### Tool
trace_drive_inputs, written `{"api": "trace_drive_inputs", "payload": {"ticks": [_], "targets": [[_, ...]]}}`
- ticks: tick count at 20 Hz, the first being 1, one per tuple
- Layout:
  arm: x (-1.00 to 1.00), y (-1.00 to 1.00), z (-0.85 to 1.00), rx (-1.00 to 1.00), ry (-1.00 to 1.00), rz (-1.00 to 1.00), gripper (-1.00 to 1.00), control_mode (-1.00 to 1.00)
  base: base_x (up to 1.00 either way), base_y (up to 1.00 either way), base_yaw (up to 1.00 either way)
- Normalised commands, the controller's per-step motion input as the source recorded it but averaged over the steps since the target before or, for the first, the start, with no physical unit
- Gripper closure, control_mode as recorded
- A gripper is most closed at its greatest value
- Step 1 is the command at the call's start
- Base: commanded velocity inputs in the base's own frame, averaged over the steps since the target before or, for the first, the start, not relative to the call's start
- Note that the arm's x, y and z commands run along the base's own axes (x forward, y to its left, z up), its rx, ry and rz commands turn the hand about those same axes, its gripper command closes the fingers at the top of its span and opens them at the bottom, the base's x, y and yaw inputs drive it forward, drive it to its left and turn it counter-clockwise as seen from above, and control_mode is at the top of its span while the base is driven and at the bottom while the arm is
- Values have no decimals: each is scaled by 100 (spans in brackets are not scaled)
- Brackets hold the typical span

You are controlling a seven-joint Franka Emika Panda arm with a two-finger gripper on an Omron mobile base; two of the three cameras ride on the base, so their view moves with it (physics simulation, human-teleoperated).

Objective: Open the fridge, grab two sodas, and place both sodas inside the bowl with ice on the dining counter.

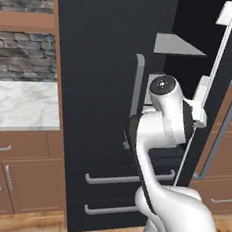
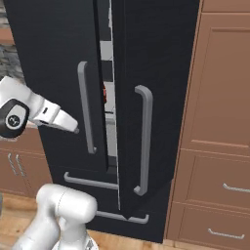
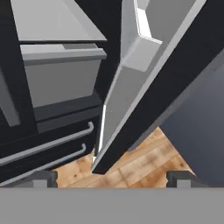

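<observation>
So the fridge (image 2: 58,44) is what I'm working on, and it stands between the brown cabinets (image 2: 219,146) with its right door (image 2: 156,73) swung partway out; the left door (image 1: 96,86) looks shut. Through the gap in the right base view I can see grey-white shelving and a small red spot (image 2: 104,93) that may be the label of one soda, though it's too small for me to be sure. The two bottom drawers (image 1: 127,179) are closed. In the hand view the door's inner edge (image 3: 127,96) runs across in front of the gripper (image 3: 111,178), whose fingertips (image 3: 41,179) stand wide apart with nothing between them, near the door's lower corner over the wooden floor (image 3: 144,162). I'd say I'm in the opening step, the door only part open. Next I'd need to push that door wider, or get the arm round its edge, so the hand can reach a shelf without catching the door.
</observation>
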Motion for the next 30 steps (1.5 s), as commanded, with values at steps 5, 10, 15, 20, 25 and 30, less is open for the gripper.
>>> {"api": "trace_drive_inputs", "payload": {"ticks": [5, 10, 15, 20, 25, 30], "targets": [[76, 13, 43, -7, 1, 1, -100, -100, 0, 0, 0], [80, 0, 19, -6, 0, 1, -100, -100, 0, 0, 0], [77, -6, 4, -5, 0, 1, -100, -100, 0, 0, 0], [58, -43, 0, -1, -2, 8, -100, -100, 0, 0, 0], [35, -56, 0, 0, -7, 10, -100, -100, 0, 0, 0], [19, -58, 0, 0, -6, 7, -100, -100, 0, 0, 0]]}}
